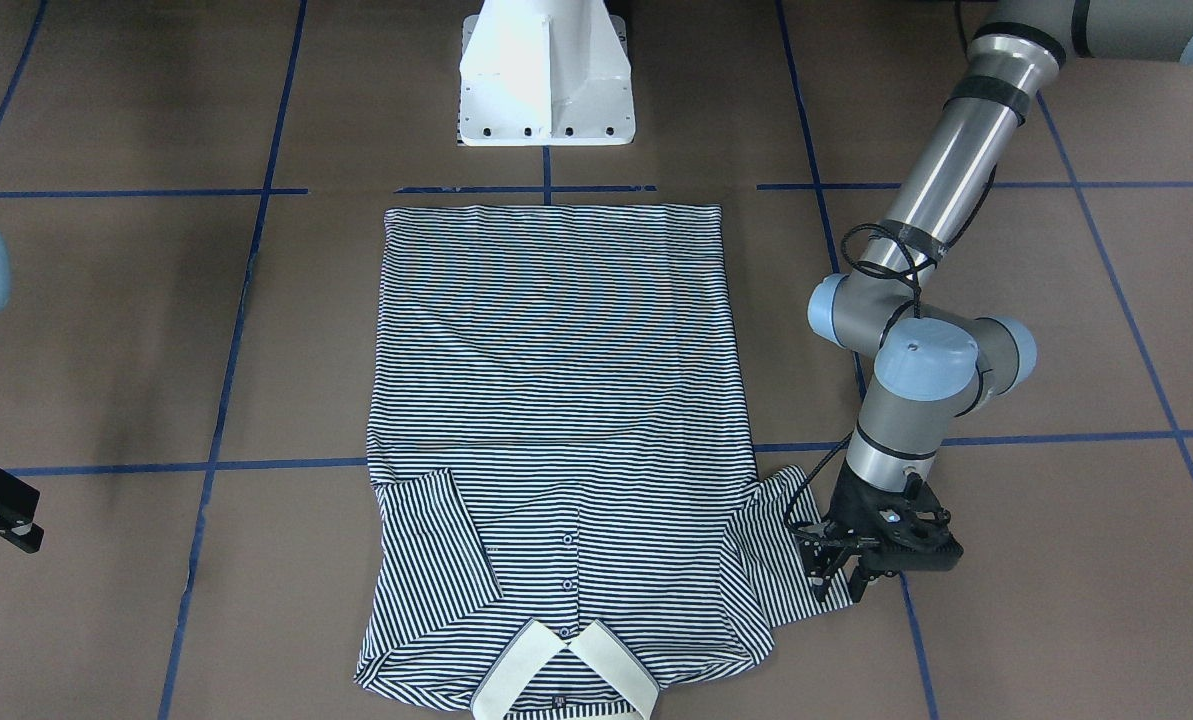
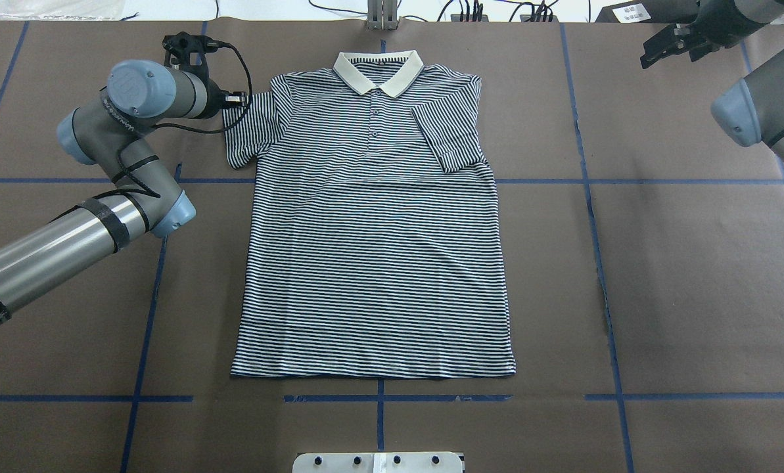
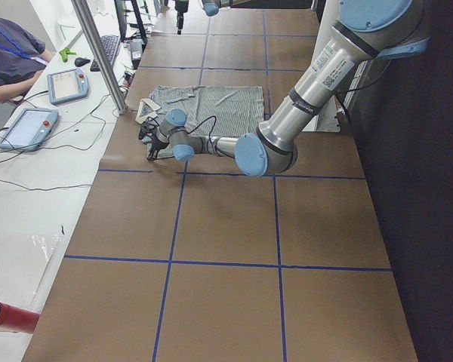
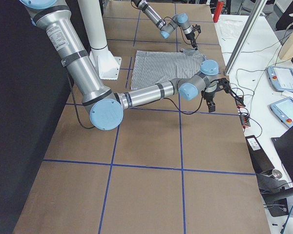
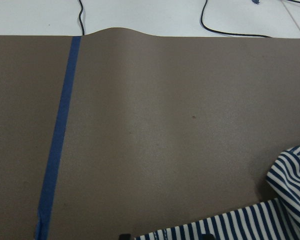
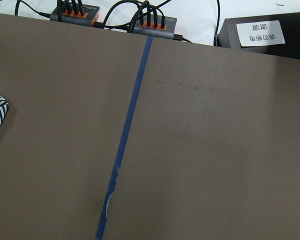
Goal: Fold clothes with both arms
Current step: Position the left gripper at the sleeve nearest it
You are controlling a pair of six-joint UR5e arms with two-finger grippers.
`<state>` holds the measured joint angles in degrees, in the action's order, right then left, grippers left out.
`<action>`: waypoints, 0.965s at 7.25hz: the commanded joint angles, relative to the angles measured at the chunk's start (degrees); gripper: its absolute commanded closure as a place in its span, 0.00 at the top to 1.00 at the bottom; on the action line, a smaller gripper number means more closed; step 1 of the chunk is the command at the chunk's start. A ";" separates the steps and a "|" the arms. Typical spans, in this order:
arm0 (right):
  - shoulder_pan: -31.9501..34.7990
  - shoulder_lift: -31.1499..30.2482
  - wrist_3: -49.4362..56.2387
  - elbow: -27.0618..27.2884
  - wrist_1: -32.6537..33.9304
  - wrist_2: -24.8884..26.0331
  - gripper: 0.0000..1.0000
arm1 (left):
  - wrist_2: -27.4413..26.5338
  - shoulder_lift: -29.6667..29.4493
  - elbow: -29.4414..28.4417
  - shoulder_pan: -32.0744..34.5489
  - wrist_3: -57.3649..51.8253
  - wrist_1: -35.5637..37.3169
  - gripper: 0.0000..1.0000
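Note:
The striped polo shirt [image 2: 372, 249] lies flat, front up, its cream collar [image 2: 378, 69] at the far edge from the robot. One sleeve [image 2: 447, 138] is folded in over the chest. The other sleeve [image 1: 781, 540] lies spread out to the side. My left gripper [image 1: 840, 580] is low at that sleeve's hem, its fingers apart over the cloth edge. The left wrist view shows the sleeve [image 5: 230, 225] at the bottom right, slightly curled. My right gripper [image 2: 671, 51] hangs open and empty over the far right corner, well away from the shirt.
The white pedestal base [image 1: 546, 90] stands just past the shirt's hem. Blue tape lines [image 2: 595, 230] grid the brown table cover. Power strips [image 6: 75, 12] and a black box [image 6: 265, 37] lie past the far edge. A seated person [image 3: 7, 60] and tablets [image 3: 68, 84] are at the side bench.

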<state>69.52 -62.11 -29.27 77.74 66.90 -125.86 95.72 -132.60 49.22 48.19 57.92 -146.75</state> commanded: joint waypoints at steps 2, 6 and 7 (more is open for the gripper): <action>0.00 -0.03 0.00 -0.04 0.07 0.00 1.00 | 0.08 0.06 0.35 -0.11 0.00 -0.73 0.00; 0.00 -0.03 0.00 -0.04 0.07 0.00 1.00 | 0.34 -4.30 10.26 -1.41 8.03 15.89 0.00; 0.00 -0.03 0.00 -0.04 0.07 0.09 1.00 | -0.09 -7.81 10.11 -3.95 10.87 21.27 0.00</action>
<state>69.52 -62.14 -29.27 77.69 66.94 -125.84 95.93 -136.49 58.14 46.63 64.40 -133.15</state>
